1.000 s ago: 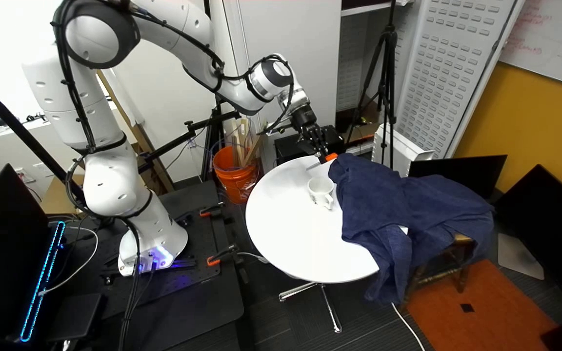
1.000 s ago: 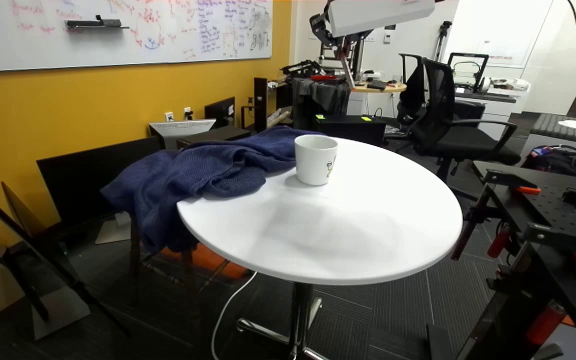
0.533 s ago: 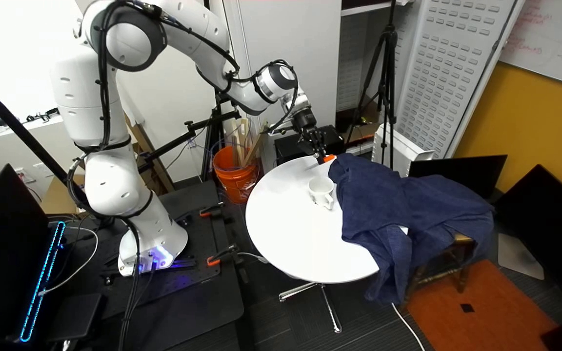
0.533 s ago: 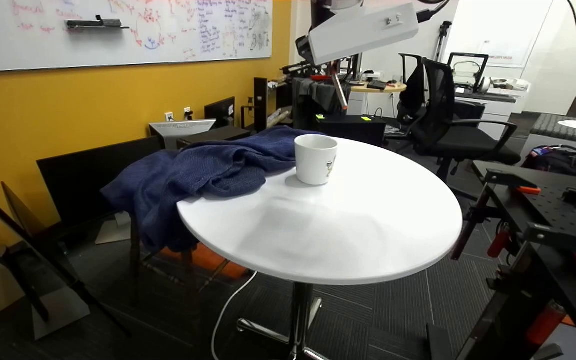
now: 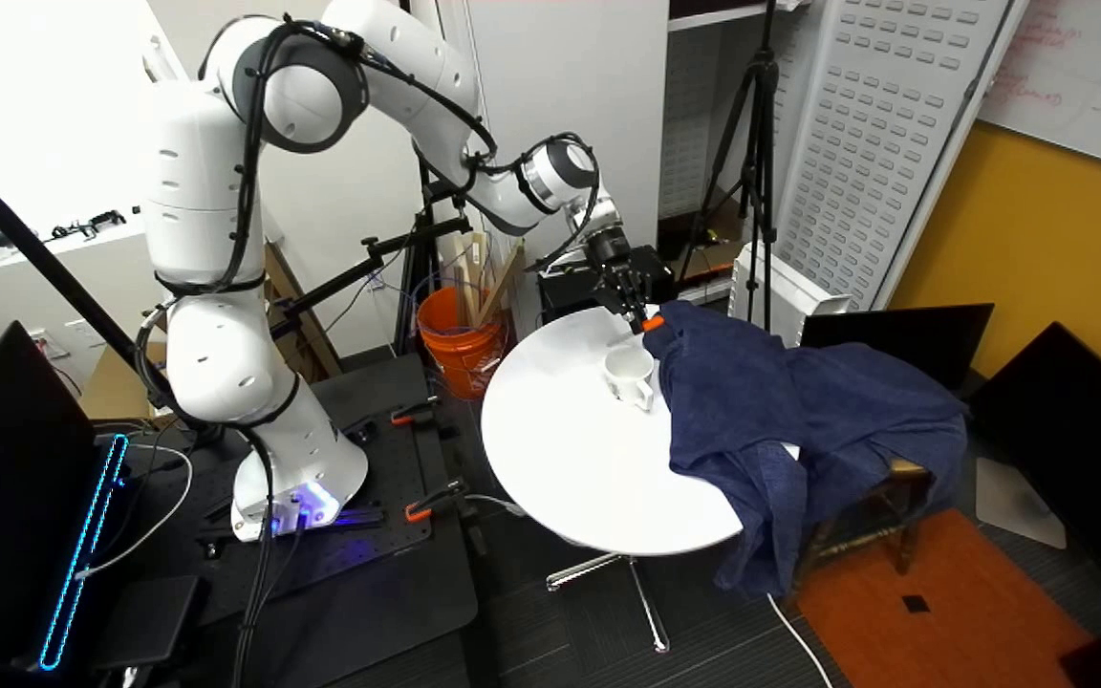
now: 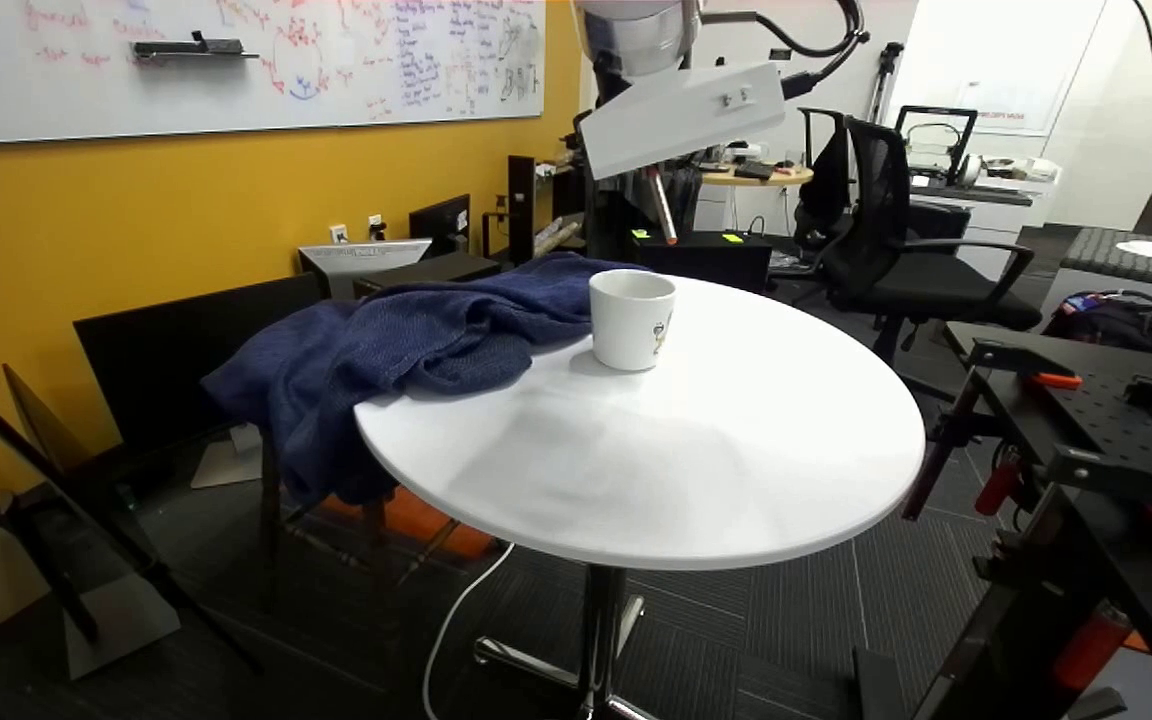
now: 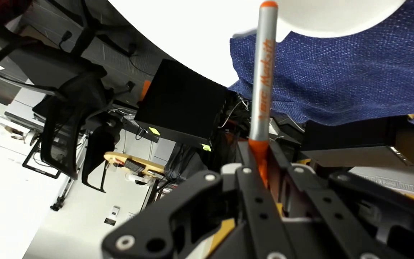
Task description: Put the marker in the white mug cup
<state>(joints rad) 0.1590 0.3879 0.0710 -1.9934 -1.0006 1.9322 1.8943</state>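
The step in hand looks to be the carry: the marker (image 7: pixel 263 79) is off the surface (image 6: pixel 656 460), its orange end clamped between the jaws of the end effector (image 7: pixel 262 154), while the silver body and small orange tip jut out free. The white mug cup (image 6: pixel 629 320) stands upright on the surface, just beside the dark blue cloth (image 6: pixel 416 335), and the marker is not in it yet. In an exterior view the marker (image 6: pixel 662 205) slants downward, its tip in the air above the level of the rim and seemingly beyond the mug, with a gap between them. In the wrist view the tip shows just beside the mug's edge, though only part of the mug is visible there. The next move, I judge, calls for bringing the tip over the mug's mouth, setting the marker steeper so that it enters without catching, lowering it until the tip is well inside the rim, and only then spreading the jaws. Since the hold is at one end, a knock against the rim could well swivel the marker or nudge the mug, so the descent wants to be slow.
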